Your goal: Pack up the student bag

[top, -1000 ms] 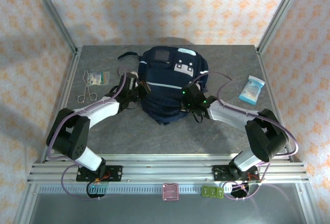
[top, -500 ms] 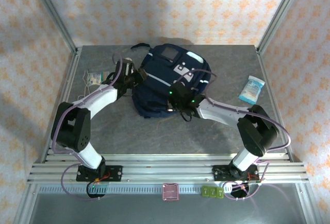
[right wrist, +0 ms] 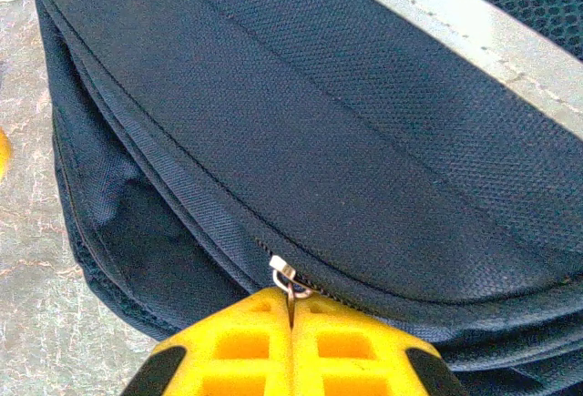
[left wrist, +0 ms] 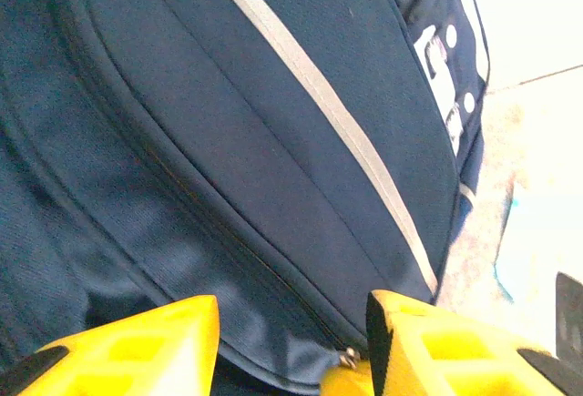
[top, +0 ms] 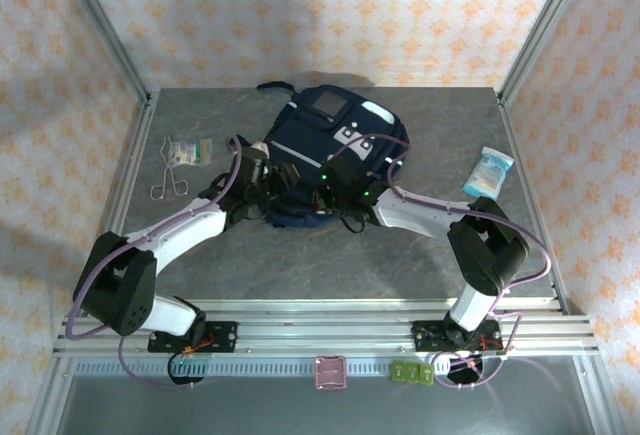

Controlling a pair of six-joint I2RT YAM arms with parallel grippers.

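The student bag (top: 335,135), navy with pale stripes and white front patches, lies flat at the table's middle back. My right gripper (top: 337,198) is at the bag's near edge. In the right wrist view it (right wrist: 291,309) is shut on the small metal zipper pull (right wrist: 286,277) of the closed zipper. My left gripper (top: 277,191) sits at the bag's near-left corner. Its yellow fingers (left wrist: 137,350) stand apart, with bag fabric (left wrist: 273,141) beyond the gap and nothing pinched. The same zipper pull (left wrist: 347,357) shows just inside the right-hand finger.
Metal forceps (top: 168,181) and a small clear packet (top: 189,150) lie at the left of the table. A light blue tissue pack (top: 488,173) lies at the right. Frame posts and patterned walls close in the sides and back.
The left gripper let go of the bag's left side, opened and swung in to the near edge. The right gripper slid left, holding the zipper pull. The bag shifted back and turned.
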